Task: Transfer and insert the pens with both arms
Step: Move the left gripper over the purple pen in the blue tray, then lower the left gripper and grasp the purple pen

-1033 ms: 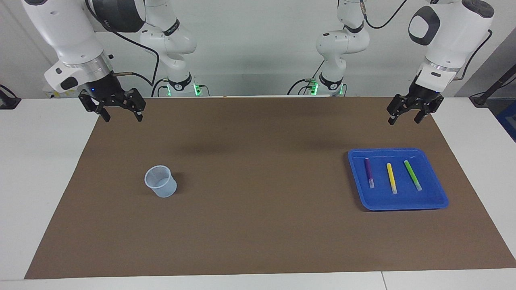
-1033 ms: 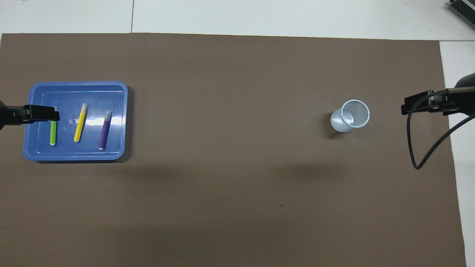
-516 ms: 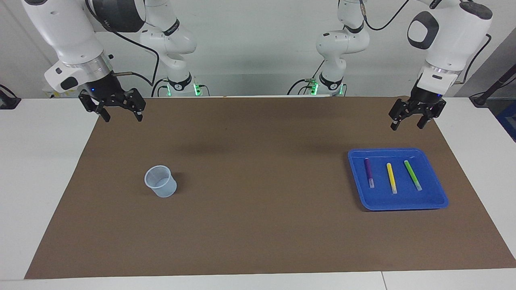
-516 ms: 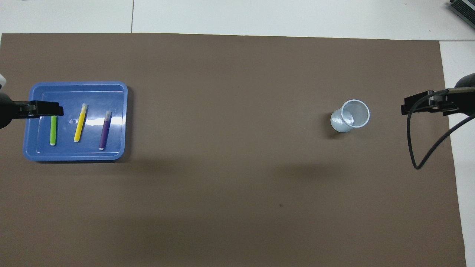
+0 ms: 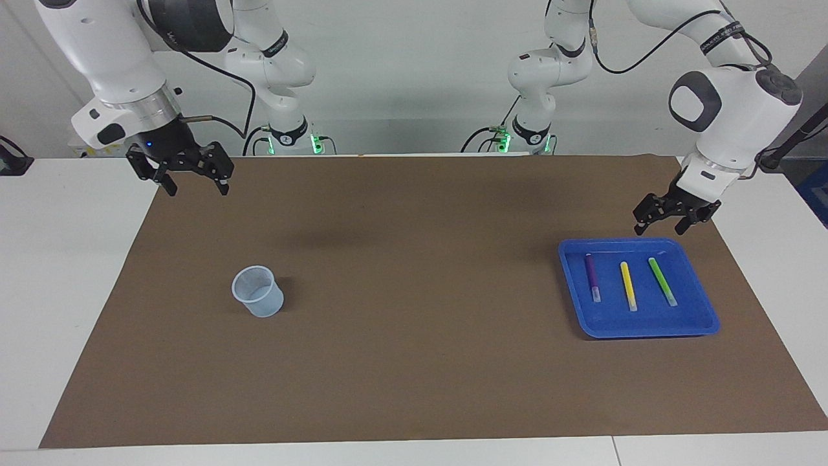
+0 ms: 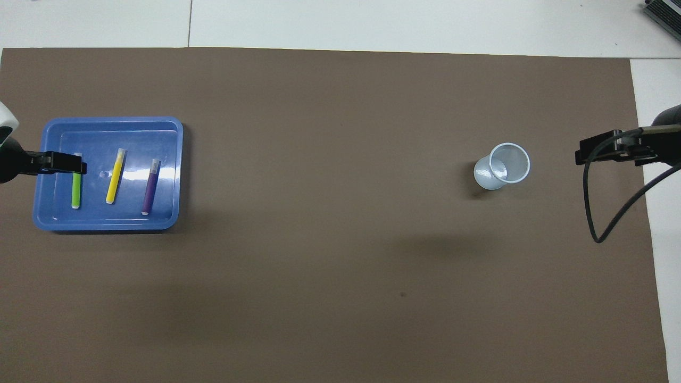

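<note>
As left gripper (image 5: 668,226) drops lower toward blue tray (image 5: 702,317), jaws wide, empty, pickup looks imminent. Purple pen (image 5: 591,276), yellow pen (image 5: 627,285), green pen (image 5: 662,281) lie in tray near surface's left-arm end. Right gripper (image 5: 192,182) waits, jaws wide; cup (image 5: 257,292) empty.

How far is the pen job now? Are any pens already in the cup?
Nothing is done: the cup is empty and purple pen, yellow pen and green pen lie in the blue tray. The open left gripper hangs over the tray's edge; the right gripper waits open. All three transfers remain.
</note>
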### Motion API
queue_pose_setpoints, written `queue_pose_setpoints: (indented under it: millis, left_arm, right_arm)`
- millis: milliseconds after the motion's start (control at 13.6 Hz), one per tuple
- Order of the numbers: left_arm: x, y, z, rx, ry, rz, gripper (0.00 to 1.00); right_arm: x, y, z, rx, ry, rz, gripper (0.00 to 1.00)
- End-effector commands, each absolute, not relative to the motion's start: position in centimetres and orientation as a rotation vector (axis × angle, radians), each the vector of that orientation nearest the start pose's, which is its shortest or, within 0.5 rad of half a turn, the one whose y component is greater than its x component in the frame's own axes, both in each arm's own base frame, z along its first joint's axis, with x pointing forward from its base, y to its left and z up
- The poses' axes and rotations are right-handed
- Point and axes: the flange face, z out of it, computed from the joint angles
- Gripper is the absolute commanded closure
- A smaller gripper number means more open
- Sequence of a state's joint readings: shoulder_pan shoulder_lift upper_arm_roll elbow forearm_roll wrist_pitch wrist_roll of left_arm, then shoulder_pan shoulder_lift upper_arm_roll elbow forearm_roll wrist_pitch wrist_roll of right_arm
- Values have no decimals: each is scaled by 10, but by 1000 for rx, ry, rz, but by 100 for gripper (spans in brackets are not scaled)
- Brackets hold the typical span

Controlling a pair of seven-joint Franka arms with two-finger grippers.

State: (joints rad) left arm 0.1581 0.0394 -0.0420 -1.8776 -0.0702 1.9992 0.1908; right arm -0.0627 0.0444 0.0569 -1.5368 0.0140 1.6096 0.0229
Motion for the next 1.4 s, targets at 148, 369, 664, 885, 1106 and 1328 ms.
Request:
queue_pose_setpoints:
  millis: [148,369,664,885,1106,1328]
  left_arm:
    - [575,73,496,-3190,62,-140,0]
    - [580,82,466,-3189,14,-140,1]
    - [588,30,460,-3193,-190,-171,5]
    - [598,33,425,-3191,-204,-190,6]
    - [621,18,357,-3196,-176,-177,8]
    - [628,26,356,-3194,-189,-202,7]
  right_arm:
    - [564,-3,621,-3116,25,-34,0]
    - [564,-3,621,-3116,25,-34,0]
    - [564,-3,620,-3116,25,-29,0]
    - [564,-2,620,-3116,22,-29,0]
    - [563,-4,620,-3116,29,-26,0]
    - [560,-17,619,-3115,65,9,0]
